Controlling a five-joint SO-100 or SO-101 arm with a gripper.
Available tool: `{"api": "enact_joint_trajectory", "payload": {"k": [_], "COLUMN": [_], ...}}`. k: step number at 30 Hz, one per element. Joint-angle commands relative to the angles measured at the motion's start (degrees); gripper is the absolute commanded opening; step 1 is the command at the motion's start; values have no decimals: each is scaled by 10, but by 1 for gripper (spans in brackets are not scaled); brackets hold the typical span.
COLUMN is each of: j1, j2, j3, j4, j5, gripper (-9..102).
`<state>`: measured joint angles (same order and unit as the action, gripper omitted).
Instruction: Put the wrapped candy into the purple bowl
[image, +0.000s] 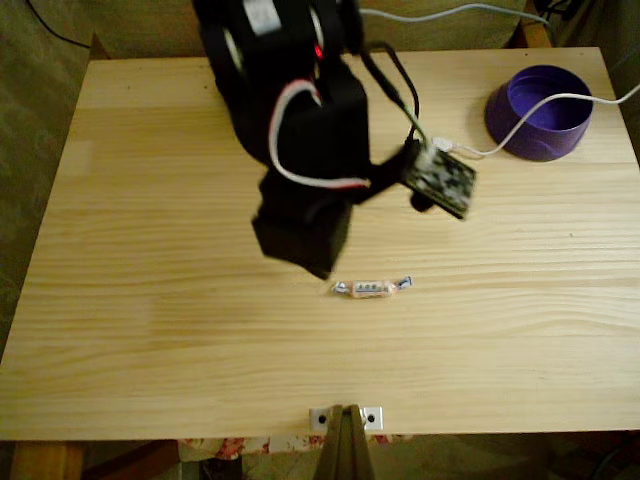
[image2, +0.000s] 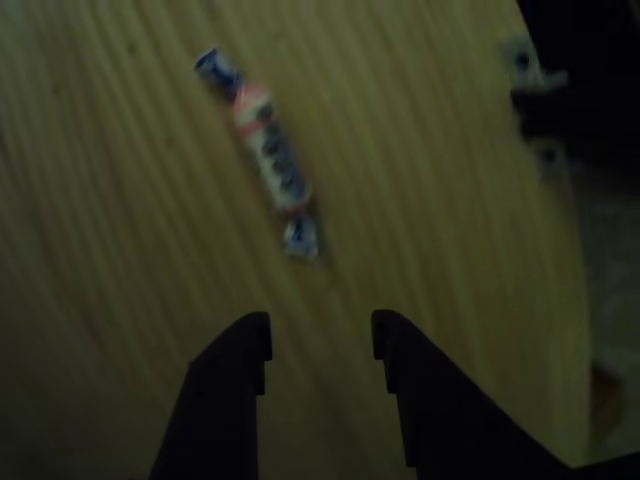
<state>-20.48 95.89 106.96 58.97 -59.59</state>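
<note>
The wrapped candy lies flat on the wooden table, just right of the black arm's lowest part. In the other view the candy runs diagonally, pale with dark marks and blue twisted ends. My gripper rises from that view's bottom edge, open, its two black fingertips apart with bare wood between them and the candy a little beyond. The purple bowl stands at the table's far right corner, with a white cable draped over it.
A small circuit board with a camera hangs off the arm's right side, its white cable trailing over the bowl. A metal bracket sits at the table's near edge. The table edge shows on the right of the other view.
</note>
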Motion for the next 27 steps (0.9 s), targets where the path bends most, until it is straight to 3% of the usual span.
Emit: {"api": "enact_joint_trajectory", "payload": {"k": [1,11,20,27], "j1": [-20,-28,-50,-69], "j2": [-52,-160,-158,-144], "j3": [-85,-169,-202,-167], "j4": [-26,-23,41,27], "j5": [-18,-44,-25,-17], "gripper": [19,20,23,23]}}
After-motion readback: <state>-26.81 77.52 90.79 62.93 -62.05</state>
